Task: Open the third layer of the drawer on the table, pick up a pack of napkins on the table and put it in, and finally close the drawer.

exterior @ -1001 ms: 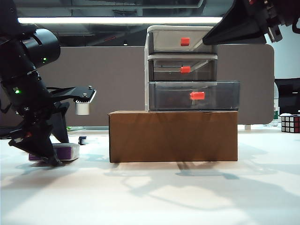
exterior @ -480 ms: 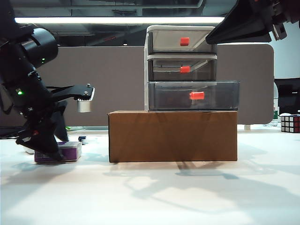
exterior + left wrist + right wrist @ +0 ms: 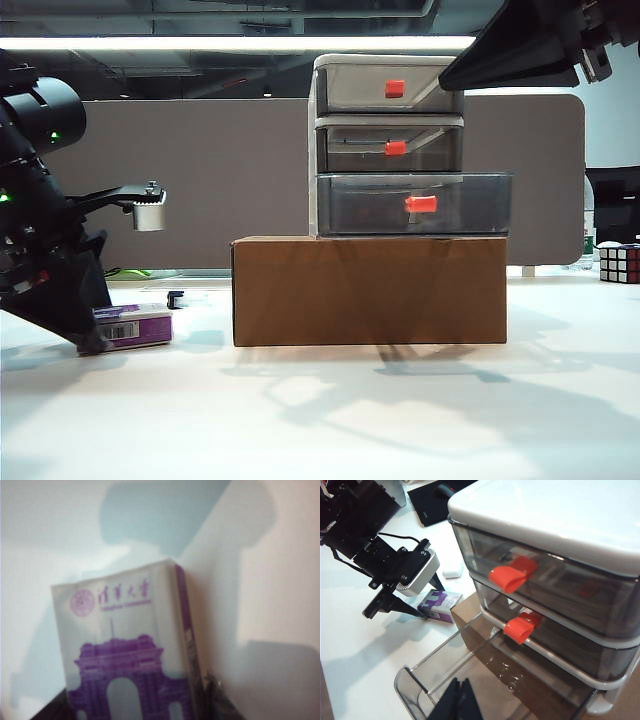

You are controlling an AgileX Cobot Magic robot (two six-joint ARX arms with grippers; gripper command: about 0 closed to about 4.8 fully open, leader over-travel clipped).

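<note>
1. Fingers [image 3: 217,702] of the left gripper [image 3: 92,343]: set apart, one to each side of the pack of napkins [image 3: 135,325], dark tips showing at both lower corners of the left wrist view. Cannot tell whether pressing on the wrapper or only flanking it.
2. Fingers [image 3: 451,702] of the right gripper [image 3: 459,702]: drawn together into a narrow dark wedge, nothing seen between them.
3. Left gripper down low at the far left of the exterior view, angled steeply to the table [image 3: 320,420], tips at the left end of the pack.
4. Pack of napkins lying flat on the table, well left of the brown cardboard box [image 3: 370,290], barcode label facing the exterior camera, purple arch print and a round seal on its broad face.
5. Right gripper up high at the top right of the exterior view, beside the upper part of the drawer [image 3: 315,140], hanging above the pulled-out tray in the right wrist view.
6. Drawer standing upright on top of the cardboard box, the two upper tiers pushed in, red-orange handles facing forward.
7. Third layer [image 3: 460,205] drawn out, its front well proud of the tiers above.
8. Rubik's cube [image 3: 620,263] at the far right edge of the table, well apart from everything else.
</note>
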